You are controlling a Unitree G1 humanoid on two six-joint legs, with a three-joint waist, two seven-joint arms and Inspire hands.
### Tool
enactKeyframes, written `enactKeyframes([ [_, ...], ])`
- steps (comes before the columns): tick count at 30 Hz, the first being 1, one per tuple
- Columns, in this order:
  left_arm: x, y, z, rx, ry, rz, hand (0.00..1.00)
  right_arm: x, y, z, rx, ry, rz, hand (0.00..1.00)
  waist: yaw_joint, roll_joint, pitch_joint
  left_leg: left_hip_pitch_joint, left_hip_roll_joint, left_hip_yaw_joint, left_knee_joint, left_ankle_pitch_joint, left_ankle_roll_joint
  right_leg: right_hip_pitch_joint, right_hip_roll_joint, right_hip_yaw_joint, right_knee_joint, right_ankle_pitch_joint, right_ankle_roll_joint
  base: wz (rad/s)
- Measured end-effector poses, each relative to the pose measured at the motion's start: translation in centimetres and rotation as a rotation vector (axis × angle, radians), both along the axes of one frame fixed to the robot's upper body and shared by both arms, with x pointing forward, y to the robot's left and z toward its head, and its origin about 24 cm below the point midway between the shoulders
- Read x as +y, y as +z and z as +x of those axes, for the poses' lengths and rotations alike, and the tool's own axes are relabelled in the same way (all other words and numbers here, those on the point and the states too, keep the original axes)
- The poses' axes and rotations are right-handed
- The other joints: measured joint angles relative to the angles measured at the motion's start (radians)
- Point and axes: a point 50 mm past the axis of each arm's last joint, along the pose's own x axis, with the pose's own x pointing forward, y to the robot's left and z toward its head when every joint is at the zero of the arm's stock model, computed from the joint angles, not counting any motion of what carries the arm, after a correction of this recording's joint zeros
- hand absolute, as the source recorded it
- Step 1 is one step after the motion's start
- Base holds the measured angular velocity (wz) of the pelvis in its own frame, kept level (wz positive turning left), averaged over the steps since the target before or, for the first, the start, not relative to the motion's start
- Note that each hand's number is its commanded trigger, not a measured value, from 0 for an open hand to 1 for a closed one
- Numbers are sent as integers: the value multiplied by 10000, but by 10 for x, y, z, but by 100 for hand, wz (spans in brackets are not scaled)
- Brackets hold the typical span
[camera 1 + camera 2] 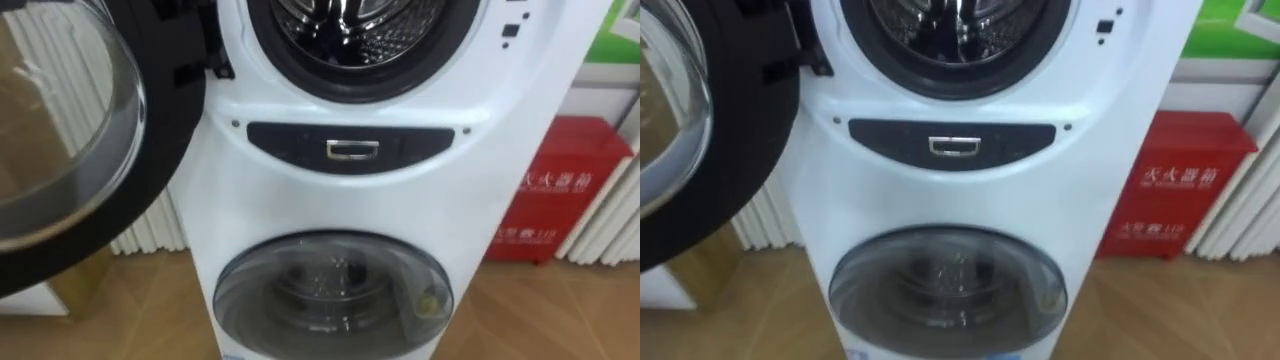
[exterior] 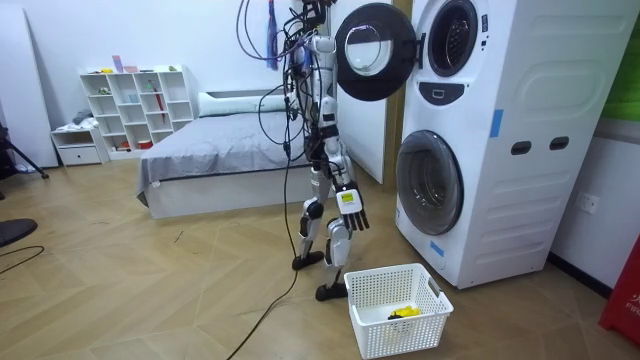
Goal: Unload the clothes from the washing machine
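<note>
A white stacked washing machine stands right before me. Its upper round door is swung open to my left. Through the upper opening I see bare shiny steel drum. The lower door is closed, with a grey window. In the room view I stand upright facing the machine, beside the open door. My right hand hangs at my side with relaxed fingers and holds nothing. A white basket sits on the floor by my feet with a small yellow item inside.
A red box stands on the floor right of the machine. A white pleated curtain hangs to the left, behind the open door. In the room view a bed and a white shelf stand behind me.
</note>
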Motion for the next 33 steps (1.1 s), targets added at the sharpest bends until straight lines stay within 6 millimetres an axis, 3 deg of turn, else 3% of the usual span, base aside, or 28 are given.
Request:
enactKeyframes([
  [5,14,3,-4,-449,2100,-128,0,-3,1,7,-123,357,-136,0,151,128,51,251,47,19,-51,0,0,182,97,77,-166,9,-16,-13],
  [10,52,25,24,-2523,4575,70,0,-18,7,18,-716,-49,-430,0,240,296,113,264,66,-13,-54,0,-1,191,108,47,-156,18,-31,-1],
  [14,92,66,65,-5088,5338,557,0,-31,12,22,-1098,-173,-791,0,258,455,121,158,58,-129,-62,-12,-21,219,97,-25,-159,22,-37,8],
  [18,120,116,93,-7819,6484,930,0,-36,14,15,-1117,-653,-930,0,285,654,0,115,50,-315,-72,-33,-55,199,83,-127,-132,38,-57,6],
  [22,133,154,107,-9380,6383,1735,0,-41,16,0,-980,-1101,-1103,0,387,826,-79,94,50,-311,-65,-32,-55,175,79,-156,-130,37,-58,2],
  [23,137,164,110,-9634,6386,1964,0,-43,16,-6,-883,-1290,-1168,0,422,884,-115,112,50,-331,-64,-32,-54,185,76,-156,-124,37,-58,0],
  [26,144,173,110,-9369,6375,2548,0,-43,16,-17,-561,-1423,-1123,0,559,1011,-67,95,48,-374,-47,-31,-53,156,75,-158,-124,37,-59,2],
  [33,175,213,114,-9268,5930,3948,0,-49,19,-27,-187,-1300,-1257,0,781,906,-51,8,40,-586,-35,-29,-53,182,66,-285,-187,28,-61,6],
])
